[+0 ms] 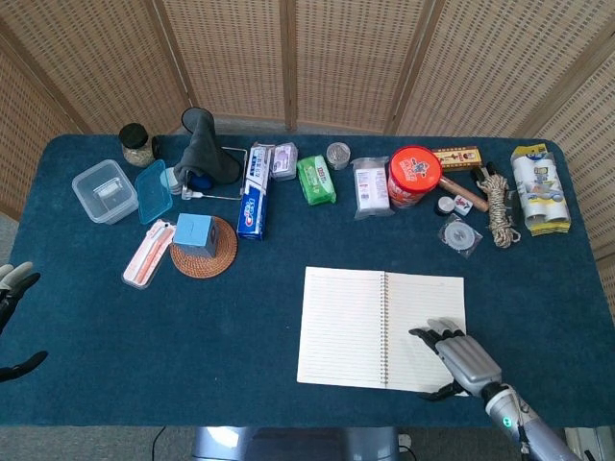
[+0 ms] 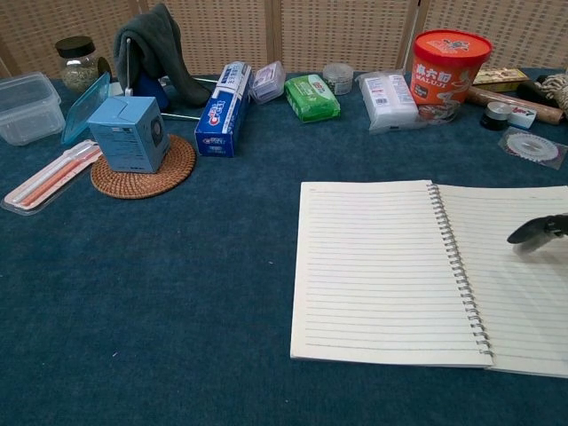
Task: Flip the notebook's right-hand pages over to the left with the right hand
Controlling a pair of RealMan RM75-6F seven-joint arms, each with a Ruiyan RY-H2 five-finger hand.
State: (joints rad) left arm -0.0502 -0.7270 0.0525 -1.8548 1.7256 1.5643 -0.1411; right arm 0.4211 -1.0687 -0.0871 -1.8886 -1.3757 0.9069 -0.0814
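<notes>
An open spiral notebook [image 1: 346,327] [image 2: 390,266] with lined pages lies flat near the table's front edge. My right hand [image 1: 459,357] rests over the lower part of the right-hand page, fingers spread and pointing left toward the spiral, holding nothing. In the chest view only its dark fingertips [image 2: 537,229] show at the right edge above the right page. My left hand [image 1: 13,288] peeks in at the far left edge of the head view, off the table, fingers apart and empty.
Along the back stand a red tub [image 1: 414,176], green pack [image 1: 316,180], toothpaste box [image 1: 253,190], blue box on a woven coaster [image 1: 202,248], clear container [image 1: 104,190], rope [image 1: 499,211] and folded screens behind.
</notes>
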